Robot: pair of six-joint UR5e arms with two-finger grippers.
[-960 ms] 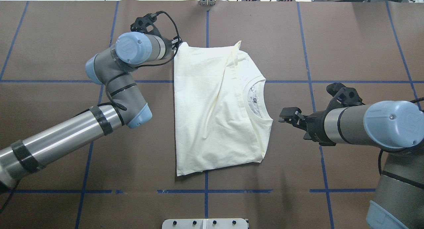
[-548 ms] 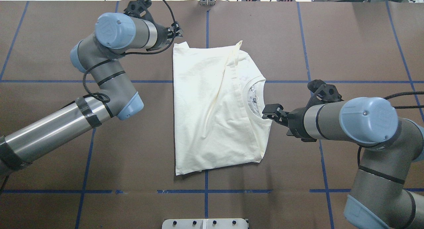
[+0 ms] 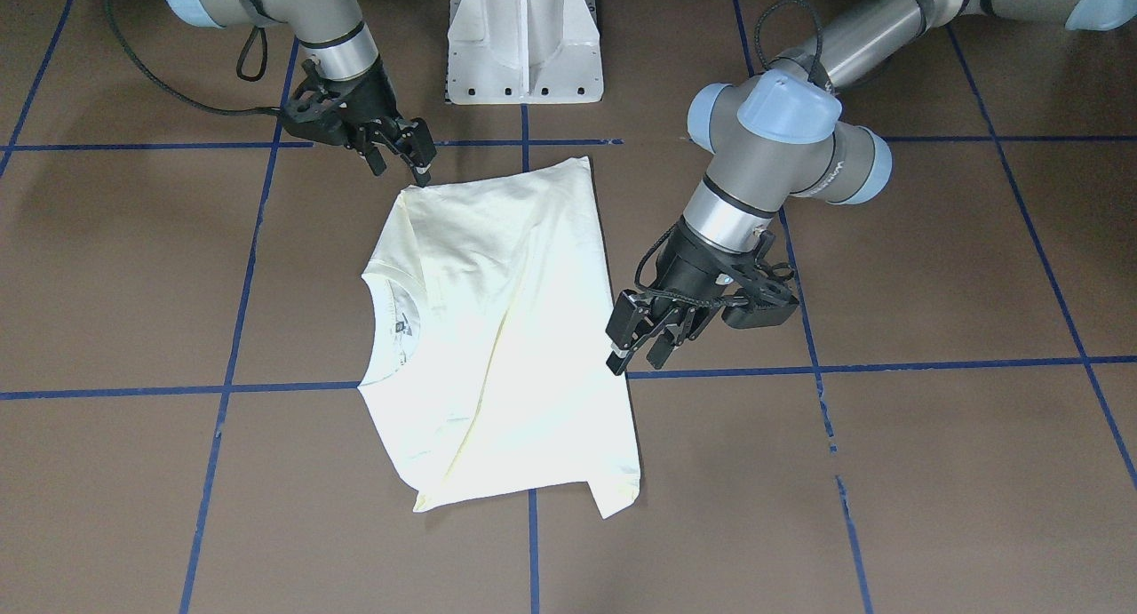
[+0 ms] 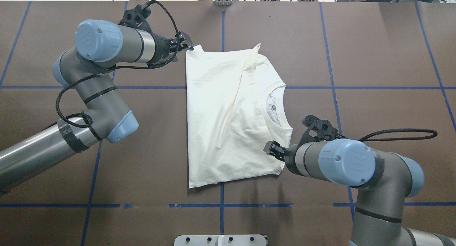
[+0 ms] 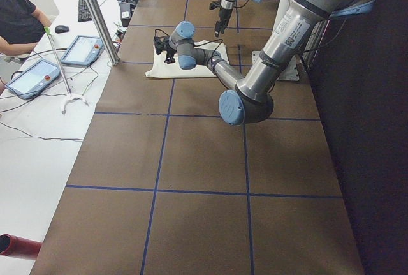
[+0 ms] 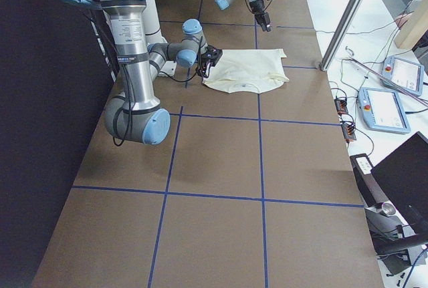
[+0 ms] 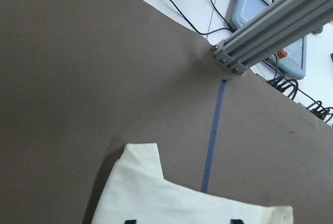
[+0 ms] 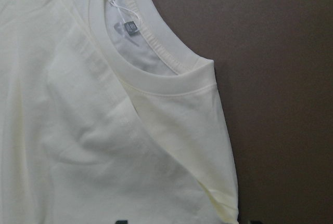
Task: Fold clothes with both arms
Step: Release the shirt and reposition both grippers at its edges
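Shift toward corners of cream-white long-sleeved T-shirt (image 4: 228, 125), flat on brown desk (image 4: 356, 43): left black two-finger pincer (image 4: 187, 46), released, re-angled at far hem corner (image 4: 194, 50); right pincer (image 4: 270, 148), open, moved from neckline (image 4: 276, 109) to near shoulder (image 4: 279, 166). Likely pre-grasp for next fold.

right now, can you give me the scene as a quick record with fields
garment: cream T-shirt, partly folded, flat on table, neckline toward the robot's right
left end effector: open, over the shirt's far left corner, not gripping
right end effector: open, over the near shoulder beside the neckline, not gripping
print: not visible
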